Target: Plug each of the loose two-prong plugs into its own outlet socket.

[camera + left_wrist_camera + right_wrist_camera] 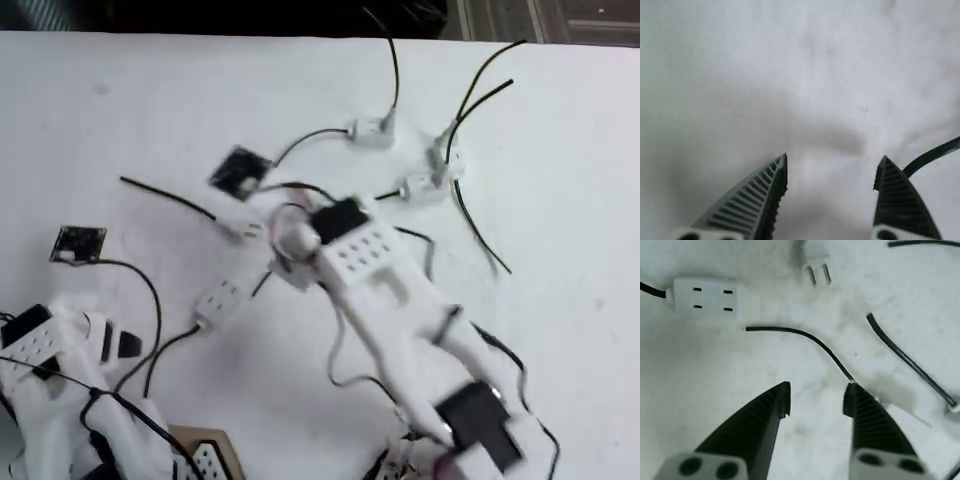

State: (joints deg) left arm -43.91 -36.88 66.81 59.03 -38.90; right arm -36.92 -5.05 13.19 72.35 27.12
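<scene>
While right claw (817, 395) gapes, plug (815, 257) ahead, apart.

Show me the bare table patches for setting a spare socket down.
Free: the far left corner beyond the black square tag, and the right edge past the loose black cables. Crowded: the middle, where sockets and plugs ring the right gripper.

White plug (817, 267) lies near socket (705, 299).

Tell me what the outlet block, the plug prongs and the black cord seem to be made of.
Outlet block: likely hard white plastic, smooth and matte.
Prongs: probably metal, thin grey blades.
Cord: likely rubbery black insulation, since it curves softly.
</scene>
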